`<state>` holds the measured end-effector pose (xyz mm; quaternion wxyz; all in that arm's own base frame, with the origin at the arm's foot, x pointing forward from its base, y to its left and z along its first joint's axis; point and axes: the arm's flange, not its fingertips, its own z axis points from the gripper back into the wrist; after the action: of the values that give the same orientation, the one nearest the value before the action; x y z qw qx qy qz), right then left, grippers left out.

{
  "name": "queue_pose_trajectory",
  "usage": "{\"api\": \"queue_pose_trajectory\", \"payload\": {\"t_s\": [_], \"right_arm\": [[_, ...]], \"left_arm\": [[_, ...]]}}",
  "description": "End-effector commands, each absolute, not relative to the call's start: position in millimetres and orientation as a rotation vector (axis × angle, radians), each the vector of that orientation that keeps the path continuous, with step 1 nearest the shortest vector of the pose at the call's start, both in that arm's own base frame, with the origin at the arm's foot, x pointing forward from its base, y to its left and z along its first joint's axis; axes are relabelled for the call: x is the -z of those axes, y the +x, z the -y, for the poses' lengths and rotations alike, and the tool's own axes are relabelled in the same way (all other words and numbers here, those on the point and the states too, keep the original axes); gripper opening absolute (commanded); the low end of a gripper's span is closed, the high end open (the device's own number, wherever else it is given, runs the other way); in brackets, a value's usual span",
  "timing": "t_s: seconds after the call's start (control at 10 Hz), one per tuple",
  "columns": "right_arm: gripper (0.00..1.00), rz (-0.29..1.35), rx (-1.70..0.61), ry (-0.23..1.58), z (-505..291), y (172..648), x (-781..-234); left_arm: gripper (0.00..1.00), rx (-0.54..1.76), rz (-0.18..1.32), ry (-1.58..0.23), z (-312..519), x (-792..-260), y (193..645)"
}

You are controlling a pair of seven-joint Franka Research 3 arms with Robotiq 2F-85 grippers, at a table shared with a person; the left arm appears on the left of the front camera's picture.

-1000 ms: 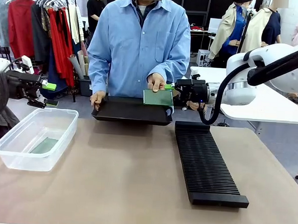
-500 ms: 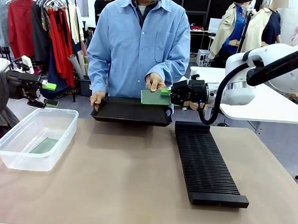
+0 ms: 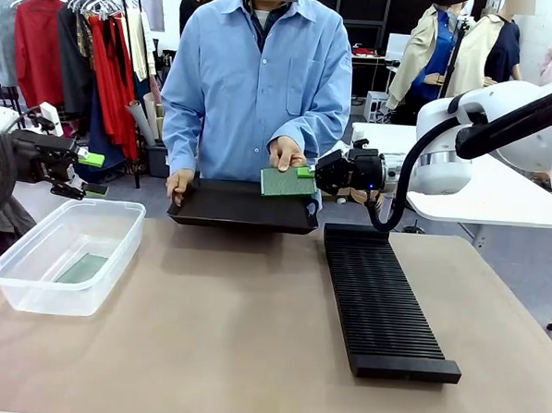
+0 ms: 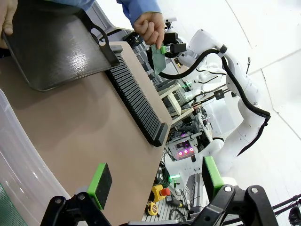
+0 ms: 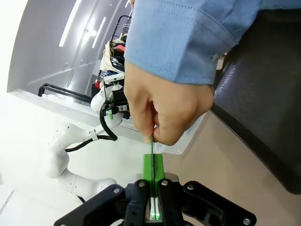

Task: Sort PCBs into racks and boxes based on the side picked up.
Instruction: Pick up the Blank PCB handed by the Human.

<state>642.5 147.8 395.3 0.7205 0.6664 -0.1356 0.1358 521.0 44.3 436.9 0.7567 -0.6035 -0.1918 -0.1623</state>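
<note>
A clothes rail [image 3: 72,39] hung with garments is seen behind the far left of a tan table [image 3: 231,352], and a person in a blue shirt [image 3: 260,76] is stood at its far edge.

In the front view, one PCB [image 3: 286,182] is held upright above the black tray [image 3: 244,207] by the person's hand [image 3: 286,153], and its right edge is clamped by the right gripper [image 3: 311,172]. The tray's left end is gripped by the person's other hand [image 3: 179,181]. In the right wrist view the same board is seen edge-on as a thin line, and the green pads are pressed together on it just below the fingertips of the hand. The left gripper [image 3: 94,174] is held in the air above the far end of the clear tub [image 3: 58,297]; in the left wrist view its two pads are shown spread wide apart with nothing between them.

Two PCBs are counted: the clamped one and a second PCB [image 3: 81,268] laid flat on the tub's floor. One ribbed black rack [image 3: 378,300], one tub and one tray are counted.

The tub is set near the table's left edge, and the rack is laid right of the middle, running from the far edge toward the near one. A broad bare stretch of tabletop is left between them.
</note>
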Motion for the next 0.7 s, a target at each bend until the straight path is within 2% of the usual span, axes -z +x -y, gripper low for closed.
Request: {"api": "queue_pose_trajectory", "payload": {"t_s": [0.0,0.6], "right_arm": [[0.00,0.271,-0.267,1.477,-157.8,647.7,-394.9],[0.00,0.289,-0.292,1.474,-149.4,642.3,-393.7]], "left_arm": [[1.00,0.355,0.423,-1.315,-44.8,-439.2,520.8],[1.00,0.355,0.423,-1.315,-44.8,-439.2,520.8]]}}
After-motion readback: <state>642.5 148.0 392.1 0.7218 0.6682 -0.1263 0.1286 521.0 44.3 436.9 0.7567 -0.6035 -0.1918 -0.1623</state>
